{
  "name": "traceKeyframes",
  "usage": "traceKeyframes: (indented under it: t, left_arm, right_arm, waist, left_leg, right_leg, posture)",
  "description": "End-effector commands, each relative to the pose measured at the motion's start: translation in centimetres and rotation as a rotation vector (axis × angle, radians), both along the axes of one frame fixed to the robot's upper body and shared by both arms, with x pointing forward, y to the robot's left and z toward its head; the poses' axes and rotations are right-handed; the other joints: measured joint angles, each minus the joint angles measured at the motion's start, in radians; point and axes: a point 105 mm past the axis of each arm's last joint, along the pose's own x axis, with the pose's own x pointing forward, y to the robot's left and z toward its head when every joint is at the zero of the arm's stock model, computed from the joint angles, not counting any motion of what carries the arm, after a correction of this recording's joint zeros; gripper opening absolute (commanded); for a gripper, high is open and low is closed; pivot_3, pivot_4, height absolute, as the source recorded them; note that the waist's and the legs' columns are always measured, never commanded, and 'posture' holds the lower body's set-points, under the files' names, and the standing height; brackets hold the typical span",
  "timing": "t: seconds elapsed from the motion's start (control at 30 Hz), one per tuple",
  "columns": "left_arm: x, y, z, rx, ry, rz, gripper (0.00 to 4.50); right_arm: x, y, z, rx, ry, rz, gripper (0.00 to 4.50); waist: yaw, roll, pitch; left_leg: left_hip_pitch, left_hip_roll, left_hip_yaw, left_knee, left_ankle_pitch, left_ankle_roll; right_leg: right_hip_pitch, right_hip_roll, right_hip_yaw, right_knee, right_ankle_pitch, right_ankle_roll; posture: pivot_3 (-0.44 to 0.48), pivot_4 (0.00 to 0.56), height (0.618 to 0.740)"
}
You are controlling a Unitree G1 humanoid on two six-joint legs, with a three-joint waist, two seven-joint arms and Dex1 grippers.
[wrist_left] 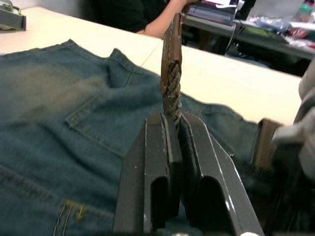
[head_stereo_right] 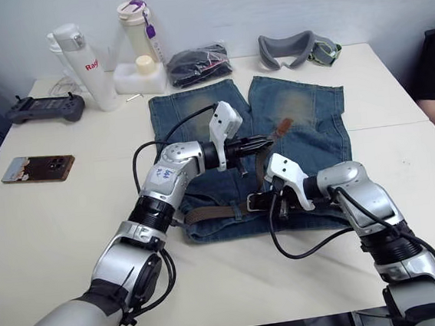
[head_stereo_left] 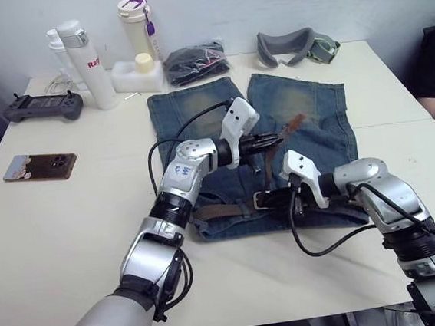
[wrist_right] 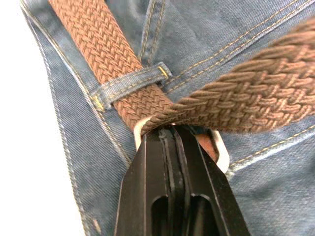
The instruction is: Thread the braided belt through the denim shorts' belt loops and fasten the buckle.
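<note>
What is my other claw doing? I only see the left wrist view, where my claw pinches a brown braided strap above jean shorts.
Observer: The right claw is shut on the buckle, at the waistband of the denim shorts.
Operator: Is the belt in any loop yet?
Observer: Yes. The braided belt passes under a belt loop right beside the buckle.
Operator: Where does my strap go?
Observer: From your left claw it bends down to the buckle, and its free tip sticks out over a shorts leg.
</note>
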Motion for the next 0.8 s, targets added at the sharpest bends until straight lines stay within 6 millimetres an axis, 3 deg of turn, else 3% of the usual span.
traceKeyframes:
  t: [0.03,0.23,0.33,0.43,0.5,0.63,0.8]
  left_arm:
    - [-0.8,-0.4,0.4,0.015,-0.048,-0.011,0.0]
    - [-1.3,-0.5,0.0,0.033,-0.054,-0.012,0.0]
    - [-1.0,0.1,-0.4,0.067,-0.094,0.017,0.0]
    - [-0.3,1.4,-0.9,0.122,-0.178,0.065,0.0]
    - [-0.2,2.0,-1.2,0.16,-0.227,0.066,0.0]
    - [-0.5,2.8,-1.3,0.192,-0.296,0.059,0.0]
    - [-1.3,2.9,-1.5,0.277,-0.42,0.007,0.0]
  right_arm:
    - [-0.2,-1.3,-0.1,0.029,0.085,-0.102,0.05]
    - [1.2,-2.9,3.8,0.116,-0.005,-0.237,0.05]
    - [0.8,-4.3,5.7,0.12,-0.038,-0.258,0.05]
    - [1.2,-6.7,6.6,0.001,-0.164,-0.305,0.97]
    - [1.2,-7.6,7.0,-0.098,-0.255,-0.286,1.85]
    - [1.6,-7.9,10.1,-0.264,-0.592,-0.187,3.76]
    - [1.3,-5.5,11.5,-0.317,-0.756,-0.04,3.76]
  waist:
    - [0.0,0.0,0.0]
    - [-0.002,0.004,0.003]
    - [-0.002,0.006,0.004]
    - [-0.004,0.006,0.004]
    - [-0.004,0.006,0.004]
    - [-0.005,0.006,0.004]
    - [-0.005,0.006,0.004]
  left_leg:
    - [0.0,0.0,0.001,0.0,0.0,0.0]
    - [-0.002,0.0,0.005,0.0,0.0,0.0]
    - [-0.003,0.0,0.006,0.0,0.001,0.0]
    - [-0.005,0.0,0.007,0.0,0.001,0.0]
    - [-0.011,0.0,0.01,0.001,0.001,0.0]
    - [-0.013,0.0,0.014,0.003,0.002,0.0]
    - [-0.013,0.0,0.014,0.009,0.002,0.0]
  right_leg:
    - [0.0,0.0,0.0,0.0,0.0,0.0]
    - [-0.004,0.0,0.0,-0.002,0.0,0.0]
    - [-0.005,0.0,0.0,-0.001,0.0,0.0]
    - [-0.008,0.001,0.0,0.0,0.0,0.0]
    - [-0.016,0.0,0.002,0.004,0.0,0.0]
    - [-0.021,0.0,0.003,0.008,0.0,0.0]
    - [-0.02,0.0,0.003,0.011,0.0,0.0]
  posture:
    - [0.0,0.15,0.74]
    - [0.0,0.15,0.74]
    - [0.0,0.15,0.74]
    - [0.0,0.15,0.74]
    - [0.0,0.15,0.74]
    - [0.0,0.15,0.74]
    - [0.0,0.15,0.74]
